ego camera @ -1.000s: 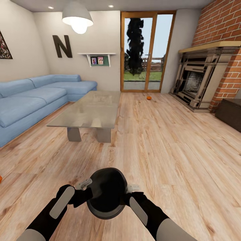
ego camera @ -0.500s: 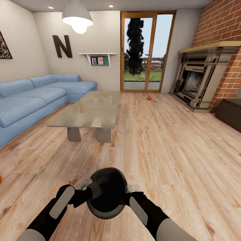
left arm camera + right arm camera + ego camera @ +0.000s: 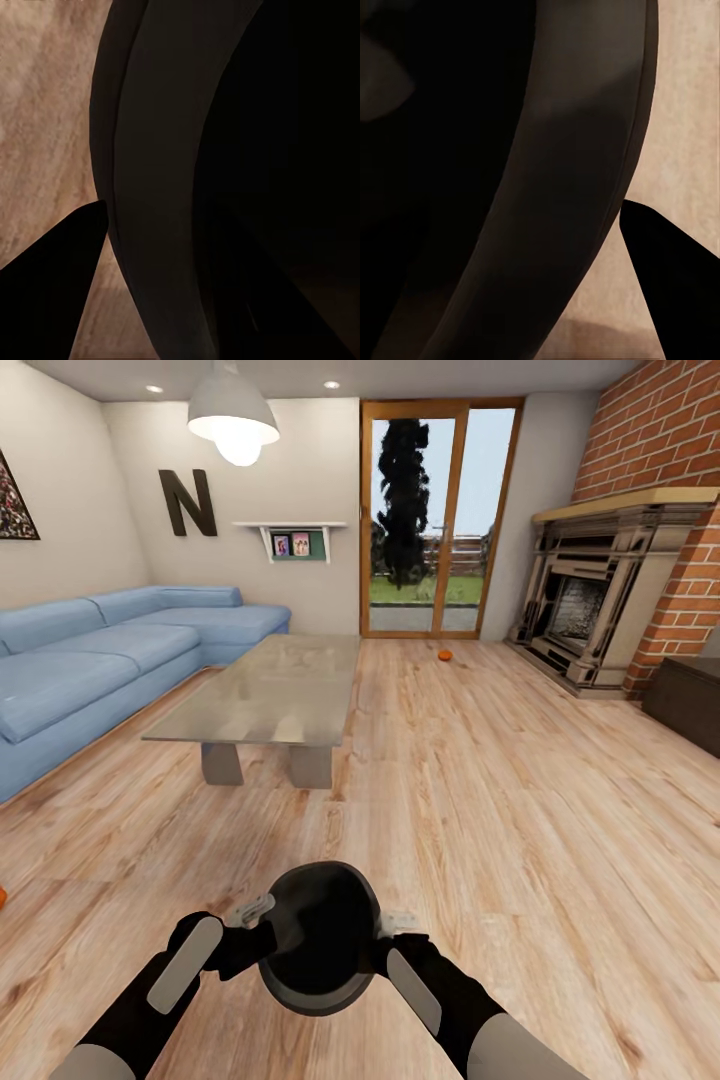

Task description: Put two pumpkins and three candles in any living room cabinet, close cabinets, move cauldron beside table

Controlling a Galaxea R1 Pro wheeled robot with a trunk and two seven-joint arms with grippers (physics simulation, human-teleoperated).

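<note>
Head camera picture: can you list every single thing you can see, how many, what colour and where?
cauldron: one, black, low in the middle, held between both hands
table: one, grey glossy top, ahead to the left
sofa: one, blue, along the left wall
pumpkins: two, orange, one on the floor near the glass door, one at the left edge
cabinet: one, dark brown, right edge
fireplace: one, beige, in the brick wall on the right
glass door: one, wood frame, far wall
lamp: one, white, hanging
letter N: one, dark, on the wall
shelf: one, white, right of the N
left hand: one, black, on the cauldron's left side
right hand: one, black, on its right side
</note>
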